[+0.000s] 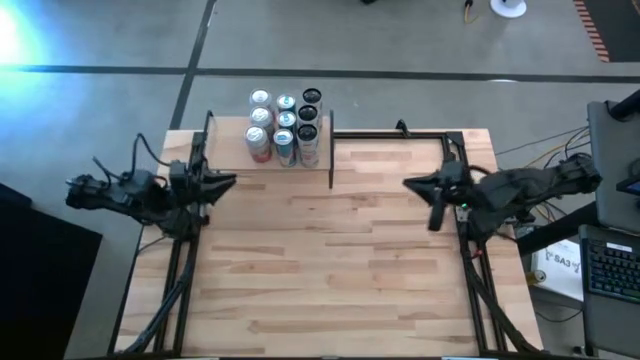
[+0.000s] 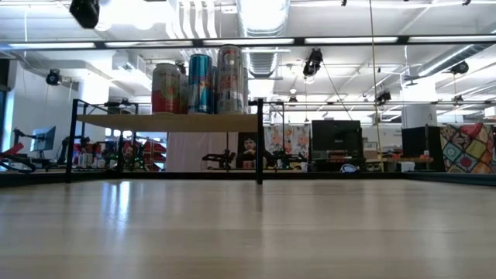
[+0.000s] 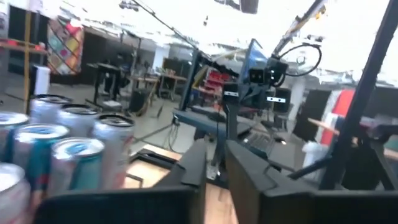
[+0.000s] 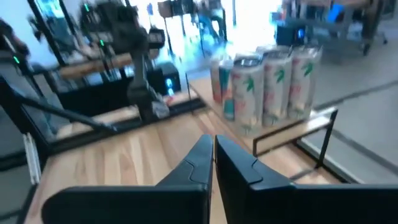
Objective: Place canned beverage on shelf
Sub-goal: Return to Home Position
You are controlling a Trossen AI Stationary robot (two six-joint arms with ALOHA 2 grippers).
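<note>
The cans are all up, so I judge the step in hand to be the retreat to rest, with nothing left to carry. My left jaws (image 1: 228, 182) sit just beside the shelf's (image 1: 228, 140) left end panel, a little toward my side of it, drawn together with only a sliver between them and holding nothing. On the shelf itself the cans (image 1: 285, 125) stand upright in a tight block crowded toward its right end panel, pink-white ones among teal and dark-topped ones; the left part of the board lies bare. From worktop height the shelf (image 2: 167, 122) shows as a raised board on thin dark uprights with the cans (image 2: 200, 84) standing on it. My right jaws (image 1: 408, 184) hang well to the right of the shelf, clear of its right panel, pressed together and empty, pointing back toward it. What the next move calls for, I think, is little: settling both arms at the sides without swinging toward the shelf, since a nudge to a panel could topple the block. The worktop (image 1: 330, 270) in front of the shelf is pale butcher-block with a dark frame rail along each side. Beyond the shelf the room is a grey concrete floor under bright strip lights and ducts, with benches and dark screens, and a keyboard (image 1: 610, 268) far to the shelf's right
</note>
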